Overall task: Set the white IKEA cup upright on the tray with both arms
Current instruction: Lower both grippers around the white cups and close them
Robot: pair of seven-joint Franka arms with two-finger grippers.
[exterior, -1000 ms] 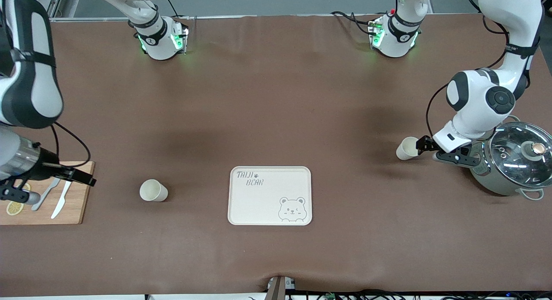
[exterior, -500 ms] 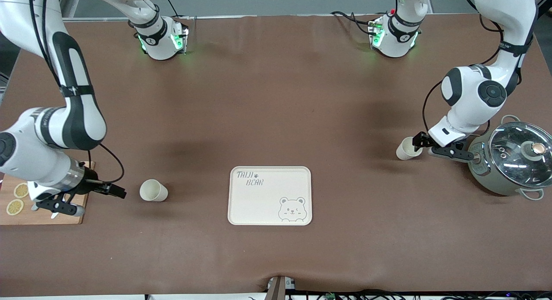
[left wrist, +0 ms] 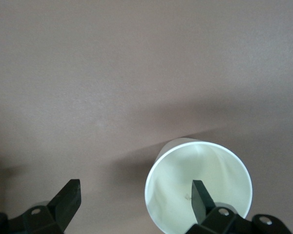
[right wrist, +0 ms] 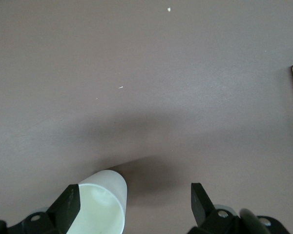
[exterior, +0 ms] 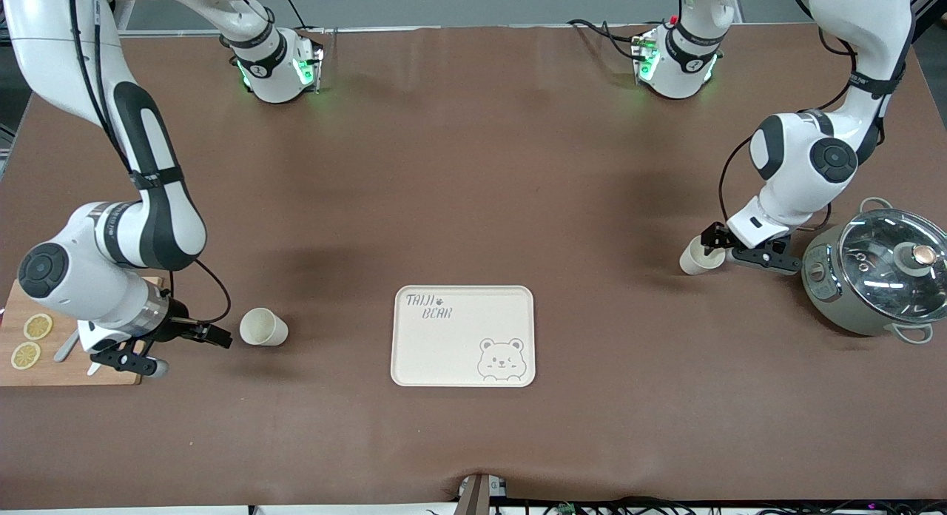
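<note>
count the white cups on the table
2. One cup lies on its side between the cutting board and the tray, at the right claw. The other cup lies beside the pot, at the left claw. None looks hidden.

High front camera facing both robots, 2 wrist cameras close over brown table (exterior: 473,167), each sharing a cup

Pot (exterior: 873,278): grey-green, standing at the left arm's end of the table.
Glass lid (exterior: 894,259): on the pot, with a copper-coloured knob.
Cutting board (exterior: 44,352): wooden, at the right arm's end.
Lemon slices (exterior: 31,340): two, lying on the board.
Tablecloth (exterior: 473,189): brown, covering the table.
</note>
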